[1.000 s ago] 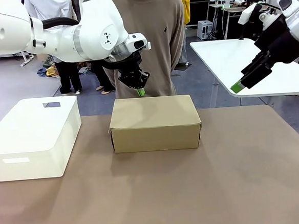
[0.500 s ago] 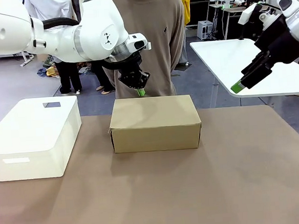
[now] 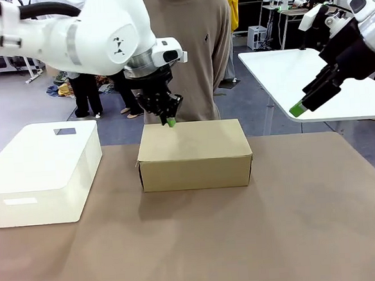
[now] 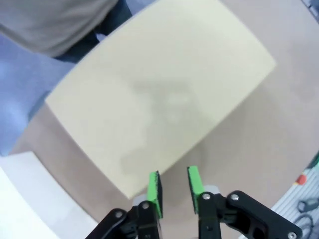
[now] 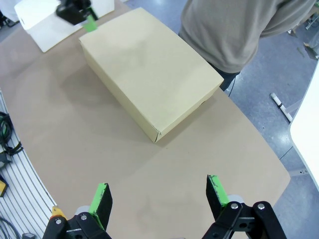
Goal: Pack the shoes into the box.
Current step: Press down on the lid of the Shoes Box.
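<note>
While the wide-open right gripper (image 3: pixel 296 111) hangs far right, the left gripper (image 3: pixel 171 122), slightly parted and empty, hovers at the closed cardboard shoebox's (image 3: pixel 195 154) near-left corner, its long axis running left-right.

White rounded arm shells, black cables, black two-finger grippers with green pads (image 4: pixel 155 191); person (image 3: pixel 193 43) wears taupe sweatshirt.
</note>
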